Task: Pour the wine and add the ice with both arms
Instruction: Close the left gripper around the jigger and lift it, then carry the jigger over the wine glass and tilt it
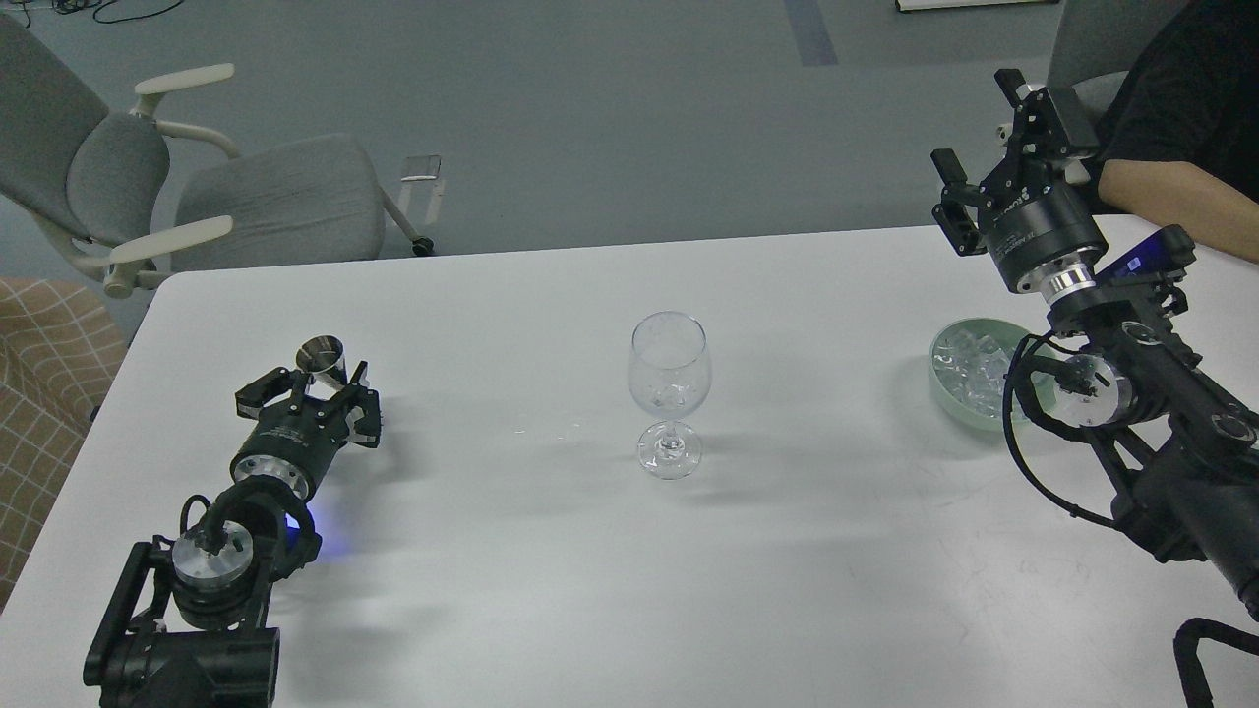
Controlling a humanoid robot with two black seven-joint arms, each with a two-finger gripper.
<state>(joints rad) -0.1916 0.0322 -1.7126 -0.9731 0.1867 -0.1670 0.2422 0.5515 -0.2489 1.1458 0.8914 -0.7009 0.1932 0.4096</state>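
Note:
A clear stemmed wine glass (669,393) stands upright in the middle of the white table (551,590). Something clear, like ice, sits at the bottom of its bowl; I cannot make out wine. A small shiny metal cup (322,357) stands at the left. My left gripper (313,385) lies low on the table, its fingers closed on either side of the cup, holding it. A pale green bowl (946,385) of clear ice cubes (969,362) sits at the right. My right gripper (984,133) is open and empty, raised above and behind the bowl.
A person's arm (1170,187) rests at the table's far right corner, close to my right gripper. A dark camera is mounted at the wrist of my right arm. A grey office chair (246,197) stands beyond the far left edge.

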